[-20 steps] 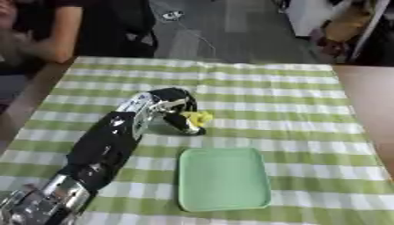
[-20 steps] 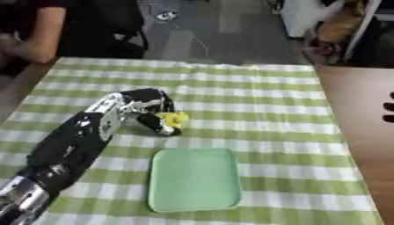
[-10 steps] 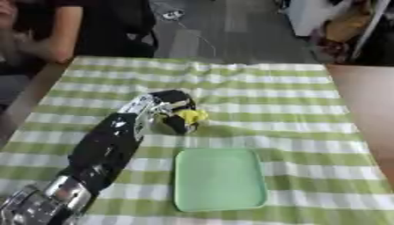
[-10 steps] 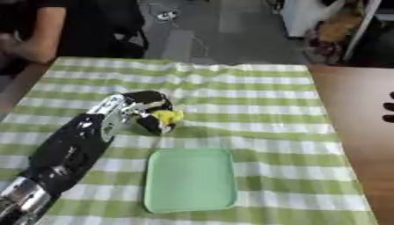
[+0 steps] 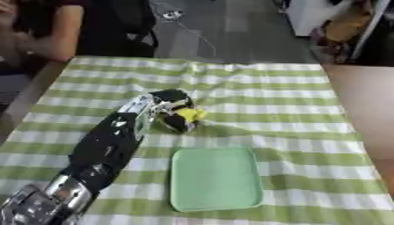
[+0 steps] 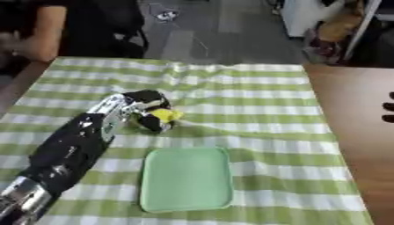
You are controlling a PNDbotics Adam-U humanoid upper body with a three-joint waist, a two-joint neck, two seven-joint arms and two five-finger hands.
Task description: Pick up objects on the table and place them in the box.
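My left hand (image 5: 171,110) reaches in from the lower left over the green-and-white checked tablecloth (image 5: 261,105), its fingers curled round a small yellow object (image 5: 191,115). The hand and object sit just beyond the far left corner of a shallow light-green tray (image 5: 215,178), which lies flat with nothing in it. At the right edge of the right eye view a few dark fingertips of my right hand (image 6: 388,106) show, and whether they are open or shut cannot be made out.
A bare wooden surface (image 5: 369,101) borders the cloth on the right. A person sits past the far left corner of the table. The cloth is rumpled near its far middle (image 5: 208,72).
The cloth and tray have shifted a little to the left. The left hand stays closed on the yellow object at about the same spot beside the tray.
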